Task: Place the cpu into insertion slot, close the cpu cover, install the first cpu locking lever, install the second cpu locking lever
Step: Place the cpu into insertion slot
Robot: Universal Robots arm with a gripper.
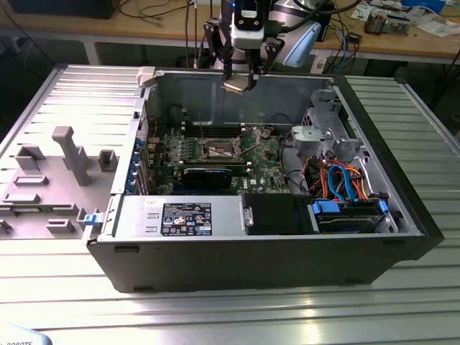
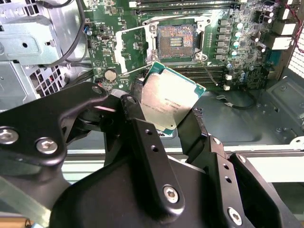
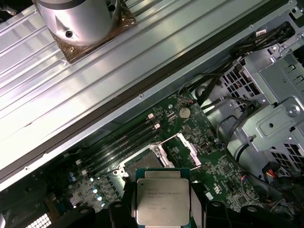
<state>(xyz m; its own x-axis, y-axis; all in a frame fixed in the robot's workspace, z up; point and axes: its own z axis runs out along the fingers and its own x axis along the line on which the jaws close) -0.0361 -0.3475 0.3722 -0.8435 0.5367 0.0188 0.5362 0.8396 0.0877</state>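
The claw [image 1: 240,80] is clamped on the cpu [image 1: 236,86], its two black fingers [image 2: 130,104] pressing on opposite edges of the chip. In both wrist views the cpu [image 2: 171,99] [image 3: 163,202] shows its silver-grey top with a thin green rim, and in the second wrist view it sits tilted between the fingers. In the exterior view the claw hangs high over the open computer case [image 1: 251,251], near its far wall and well apart from the board below. Beneath it lies the green motherboard [image 1: 187,154], where the insertion slot [image 2: 176,42] is bare, a dark square recess with a silver border. The cpu cover [image 2: 130,47] is swung open beside the slot, its square cut-out plain to see. The case rests on a ribbed metal counter [image 1: 215,309].
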